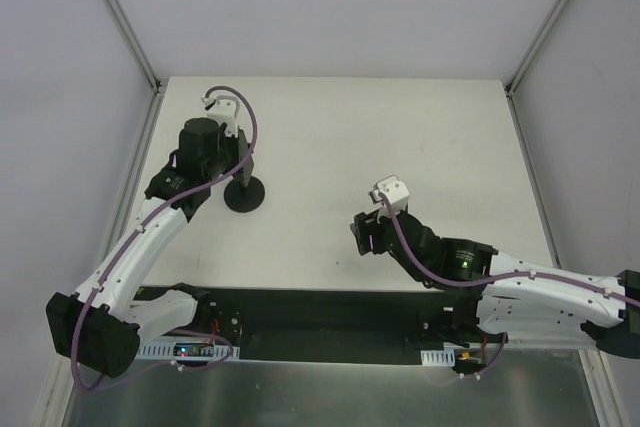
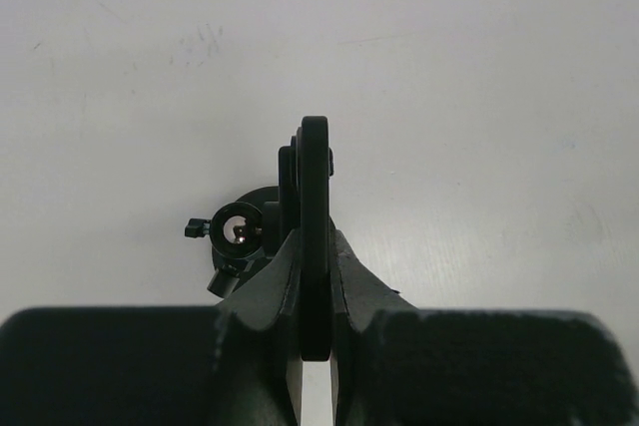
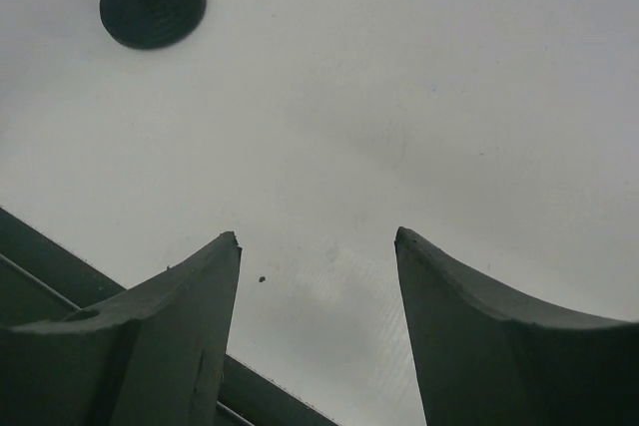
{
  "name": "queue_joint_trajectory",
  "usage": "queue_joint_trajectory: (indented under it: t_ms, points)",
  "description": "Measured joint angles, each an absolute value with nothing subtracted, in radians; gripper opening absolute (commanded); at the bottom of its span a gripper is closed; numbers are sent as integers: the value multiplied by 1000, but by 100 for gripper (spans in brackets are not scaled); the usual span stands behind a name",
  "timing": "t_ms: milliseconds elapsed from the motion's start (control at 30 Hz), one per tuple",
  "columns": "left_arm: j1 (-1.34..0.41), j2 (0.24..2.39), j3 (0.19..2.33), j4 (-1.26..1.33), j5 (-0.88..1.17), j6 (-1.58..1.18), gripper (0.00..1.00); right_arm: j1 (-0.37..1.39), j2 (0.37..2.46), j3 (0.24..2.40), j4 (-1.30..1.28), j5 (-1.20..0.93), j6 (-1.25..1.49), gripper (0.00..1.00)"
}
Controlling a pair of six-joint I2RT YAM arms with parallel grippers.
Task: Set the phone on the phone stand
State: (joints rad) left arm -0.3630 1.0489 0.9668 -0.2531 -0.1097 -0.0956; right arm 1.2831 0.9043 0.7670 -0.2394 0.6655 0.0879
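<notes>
A: See the phone stand (image 1: 245,197) anywhere?
B: Yes. Standing on the white table (image 1: 330,127), over on the left side, round black foot flat down, thin pole going up.
A: Tipped over?
B: No, foot flat on the table.
A: Close to the left gripper (image 2: 316,238)?
B: Very close. Just below it and a bit to one side. From the left wrist, looking down on the stand's little round head, just left of the fingers (image 2: 268,286).
A: Pressed together or spread apart?
B: Pressed together, pinching a thin black slab (image 2: 316,162) seen from its edge. Sticking up past the fingertips, with a round top.
A: Phone, or part of the stand?
B: Cannot tell. Too dark and too thin from this side.
A: Touching the stand's head?
B: Hard to say. Right next to it, maybe joined, maybe not.
A: And the right gripper (image 3: 318,236)?
B: Spread wide, with only white table showing between the two fingers.
A: Near the stand?
B: No, well apart. Well above the table, right of the middle, closer to the front edge. From the right wrist, only the round foot and a bit of pole, up in the far left corner.
</notes>
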Motion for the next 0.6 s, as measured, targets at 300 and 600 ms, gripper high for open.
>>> queue_joint_trajectory:
  t_ms: [300, 600]
  points:
    - [-45, 1218, 1129, -292, 103, 46, 0, 1274, 715, 724, -353, 637, 96, 66]
    - [131, 1512, 1453, -270, 268, 221, 0, 1273, 689, 834, -558, 579, 99, 66]
